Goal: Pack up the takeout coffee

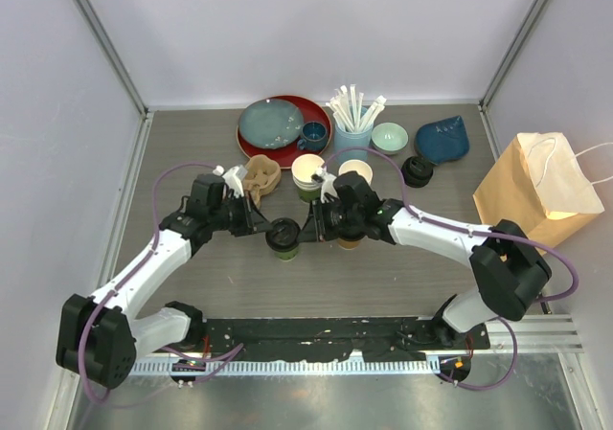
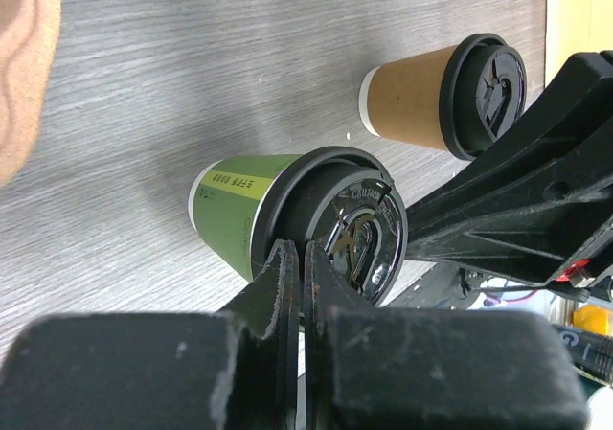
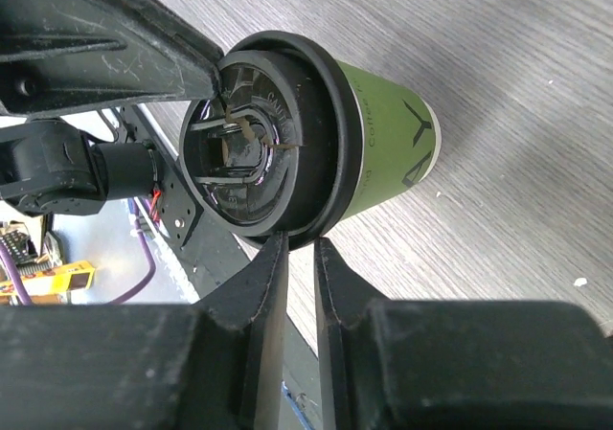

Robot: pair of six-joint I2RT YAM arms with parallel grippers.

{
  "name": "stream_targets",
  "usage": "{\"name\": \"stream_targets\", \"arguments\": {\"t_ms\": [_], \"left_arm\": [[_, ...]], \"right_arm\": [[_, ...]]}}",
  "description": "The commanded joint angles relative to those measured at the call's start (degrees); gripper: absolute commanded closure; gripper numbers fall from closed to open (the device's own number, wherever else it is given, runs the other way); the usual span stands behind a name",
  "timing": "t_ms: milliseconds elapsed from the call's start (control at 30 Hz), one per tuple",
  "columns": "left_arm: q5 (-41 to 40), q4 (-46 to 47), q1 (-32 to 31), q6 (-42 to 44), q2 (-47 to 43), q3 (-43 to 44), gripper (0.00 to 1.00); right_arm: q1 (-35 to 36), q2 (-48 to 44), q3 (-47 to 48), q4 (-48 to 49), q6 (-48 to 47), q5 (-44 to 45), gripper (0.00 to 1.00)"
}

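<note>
The green-sided cup [image 1: 283,237] with a black lid stands on the table between my two grippers. It also shows in the left wrist view [image 2: 230,210] and the right wrist view [image 3: 388,138]. My left gripper [image 1: 262,229] is shut on the lid's rim [image 2: 287,210] from the left. My right gripper [image 1: 308,232] pinches the opposite rim [image 3: 321,210], jaws a narrow gap apart. The brown-sided cup [image 2: 412,100] with its black lid [image 2: 488,80] stands just beyond, mostly hidden under my right arm in the top view [image 1: 350,242].
A brown paper bag [image 1: 541,191] stands at the right. Behind are two lidless cup stacks [image 1: 308,174], a brown cardboard carrier [image 1: 261,176], a red plate [image 1: 316,147], a blue cup of straws [image 1: 352,116], a green bowl [image 1: 390,138], a blue dish [image 1: 442,141] and spare black lids [image 1: 418,171].
</note>
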Motion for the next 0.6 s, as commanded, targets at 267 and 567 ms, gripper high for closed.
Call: {"name": "stream_targets", "arguments": {"t_ms": [267, 567], "left_arm": [[-7.3, -5.1, -0.4, 0.0, 2.2, -9.4, 1.00], [-4.8, -1.8, 1.5, 2.1, 0.7, -5.6, 1.00]], "right_arm": [[-0.3, 4.4, -5.7, 0.6, 0.0, 7.3, 0.91], [-0.3, 1.7, -1.8, -2.6, -1.6, 7.4, 0.89]]}}
